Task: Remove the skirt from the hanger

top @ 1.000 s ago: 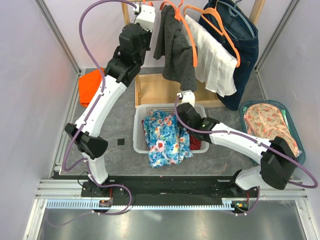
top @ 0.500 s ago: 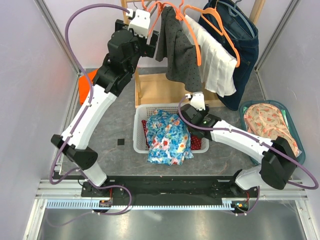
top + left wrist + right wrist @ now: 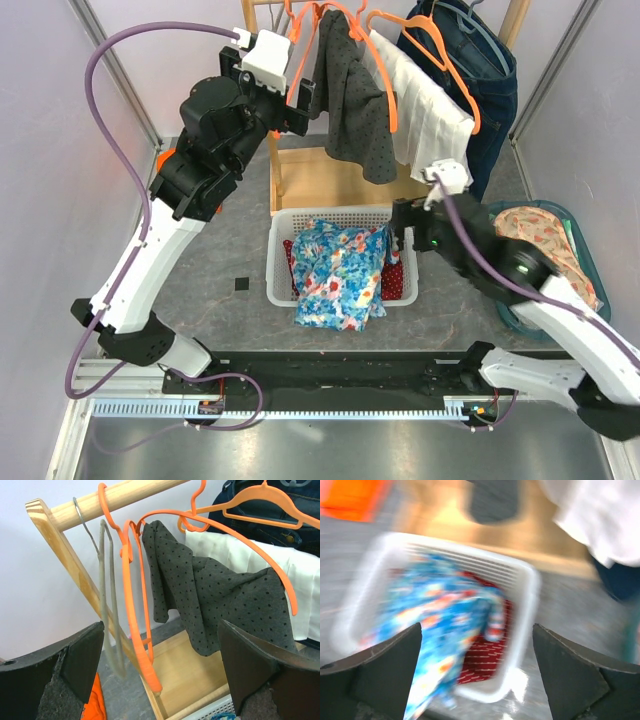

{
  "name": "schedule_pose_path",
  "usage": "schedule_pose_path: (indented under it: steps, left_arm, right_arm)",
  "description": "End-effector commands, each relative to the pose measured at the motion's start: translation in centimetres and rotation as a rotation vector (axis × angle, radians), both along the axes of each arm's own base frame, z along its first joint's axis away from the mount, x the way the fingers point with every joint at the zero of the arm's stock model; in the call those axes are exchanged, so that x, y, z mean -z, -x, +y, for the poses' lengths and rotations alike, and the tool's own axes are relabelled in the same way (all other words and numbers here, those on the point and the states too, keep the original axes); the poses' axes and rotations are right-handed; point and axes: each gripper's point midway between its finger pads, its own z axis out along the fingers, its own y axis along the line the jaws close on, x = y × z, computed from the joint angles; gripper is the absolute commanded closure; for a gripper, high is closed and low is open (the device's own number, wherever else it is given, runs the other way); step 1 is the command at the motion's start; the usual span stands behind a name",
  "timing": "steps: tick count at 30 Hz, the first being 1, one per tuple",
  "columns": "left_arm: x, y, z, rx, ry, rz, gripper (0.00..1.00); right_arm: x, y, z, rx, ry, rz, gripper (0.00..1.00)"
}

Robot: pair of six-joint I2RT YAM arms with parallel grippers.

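L gripper (image 3: 161, 630) is held wide open, empty. Grey dotted skirt (image 3: 215, 600) is seen straight ahead, draped on orange hanger (image 3: 145, 655), untouched. R gripper (image 3: 475, 630) is spread wide too, basket (image 3: 527, 595) below. Approach step, judged. Next: skirt edge to be pinched, slid off.

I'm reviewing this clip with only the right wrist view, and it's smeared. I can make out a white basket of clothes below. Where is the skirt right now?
Observer: The dark grey polka-dot skirt hangs draped over an orange plastic hanger on the wooden rail.
Operator: Is the left arm gripping it?
Observer: No. The left fingers are spread open and empty, facing the skirt without touching it.
Operator: And where does my arm sit?
Observer: In the top view, the right fingers hover open over the right side of the white slatted plastic basket, apart from the skirt.
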Motion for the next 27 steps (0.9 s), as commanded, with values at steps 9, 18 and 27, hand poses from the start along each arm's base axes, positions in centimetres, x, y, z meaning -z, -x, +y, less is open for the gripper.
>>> schedule_pose_path:
  steps: [9, 18, 27]
  left_arm:
    - [0.1, 1.2, -0.7, 0.063, 0.028, 0.026, 0.00]
    - [-0.7, 1.7, -0.4, 0.064, 0.037, 0.010, 0.00]
    - [-1.1, 2.1, -0.1, 0.068, 0.044, 0.003, 0.01]
  right_arm:
    - [6.3, 6.9, 10.8, -0.598, -0.129, 0.191, 0.02]
    - [13.7, 6.0, 14.4, -0.607, -0.037, 0.329, 0.02]
    - [15.1, 1.2, 16.8, -0.516, 0.058, 0.293, 0.97]
